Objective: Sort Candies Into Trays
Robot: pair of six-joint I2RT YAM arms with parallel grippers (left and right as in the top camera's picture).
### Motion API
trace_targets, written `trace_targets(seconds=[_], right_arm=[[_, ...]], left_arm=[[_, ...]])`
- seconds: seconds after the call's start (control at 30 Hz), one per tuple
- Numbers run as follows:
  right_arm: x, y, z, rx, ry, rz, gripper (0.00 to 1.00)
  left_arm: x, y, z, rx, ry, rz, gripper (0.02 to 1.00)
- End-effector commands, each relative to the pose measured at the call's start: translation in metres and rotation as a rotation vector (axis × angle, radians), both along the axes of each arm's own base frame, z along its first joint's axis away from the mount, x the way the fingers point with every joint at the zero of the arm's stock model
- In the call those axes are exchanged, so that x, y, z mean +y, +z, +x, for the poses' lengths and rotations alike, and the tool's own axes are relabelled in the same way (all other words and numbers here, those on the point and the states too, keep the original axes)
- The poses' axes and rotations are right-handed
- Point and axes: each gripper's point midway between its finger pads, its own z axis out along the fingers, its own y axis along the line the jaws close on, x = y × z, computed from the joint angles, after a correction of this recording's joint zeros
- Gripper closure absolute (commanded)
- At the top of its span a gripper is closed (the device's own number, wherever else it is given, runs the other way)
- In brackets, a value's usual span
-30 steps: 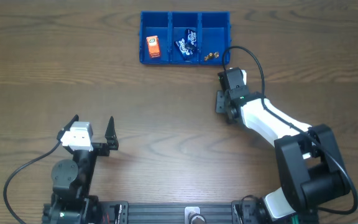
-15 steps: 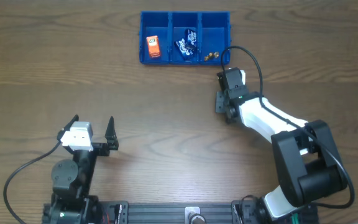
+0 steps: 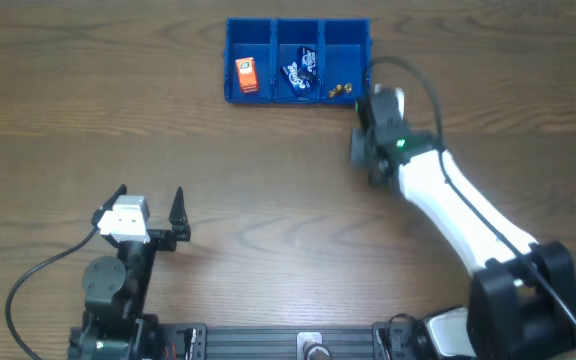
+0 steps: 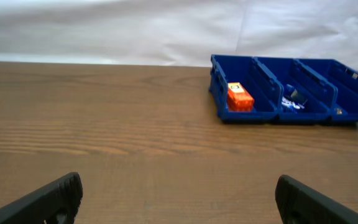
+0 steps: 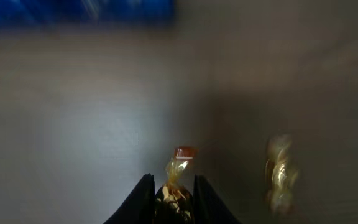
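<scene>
One gold-wrapped candy (image 5: pixel 175 169) sits clamped between the fingers of the right gripper (image 5: pixel 170 198), near the right end of the blue three-compartment tray (image 3: pixel 298 22). A second gold candy (image 5: pixel 281 174) lies beside it on the wooden table (image 3: pixel 268 170). The left gripper (image 4: pixel 178 199) is spread wide, well apart from the tray.

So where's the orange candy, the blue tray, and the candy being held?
orange candy (image 3: pixel 246 75): top view, wrapper's middle.
blue tray (image 3: pixel 229 60): top view, left wall.
held candy (image 5: pixel 175 169): right wrist view, gold wrapper.

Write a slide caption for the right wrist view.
Right gripper shut on a gold-wrapped candy, a second gold candy on the table nearby, blue tray beyond.
</scene>
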Motion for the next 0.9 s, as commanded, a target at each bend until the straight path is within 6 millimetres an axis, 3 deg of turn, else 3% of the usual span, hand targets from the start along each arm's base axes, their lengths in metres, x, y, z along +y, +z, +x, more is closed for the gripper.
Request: trace_targets(seconds=[0.03,0.1,0.17,0.3,0.4,0.53,0.6,0.77,0.83,0.9], right_arm=[[0.008,0.102,0.056,-0.193,0.029,-0.057,0.844],[0.015,0.117,0.079,-0.210,0.039,-0.069,0.842],[0.020,0.118,0.104,-0.207,0.034,-0.074,0.842],[0.035,0.088,0.139,-0.169,0.043,-0.075,0.833],[0.043,0.060,0.152,-0.134,0.066,-0.045,0.676],[0.050,0.043,0.155,-0.108,0.086,-0.022,0.595],[0.050,0.043,0.156,-0.111,0.086,-0.022,0.472],[0.044,0.046,0.143,-0.071,0.081,-0.042,0.457],[0.033,0.065,0.130,-0.076,0.059,-0.074,0.446],[0.012,0.102,0.103,-0.141,0.021,-0.105,0.336]], left_arm=[[0.002,-0.017,-0.001,0.048,0.007,0.012,0.020],[0.002,-0.017,-0.001,0.049,0.007,0.012,0.020],[0.002,-0.017,-0.001,0.049,0.007,0.012,0.023],[0.002,-0.017,-0.001,0.048,0.007,0.012,0.020],[0.002,-0.017,-0.001,0.049,0.007,0.012,0.023],[0.002,-0.017,-0.001,0.049,0.007,0.012,0.023],[0.002,-0.017,-0.001,0.048,0.007,0.012,0.023],[0.002,-0.017,-0.001,0.048,0.007,0.012,0.020],[0.002,-0.017,-0.001,0.049,0.007,0.012,0.020],[0.002,-0.017,-0.001,0.049,0.007,0.012,0.023]])
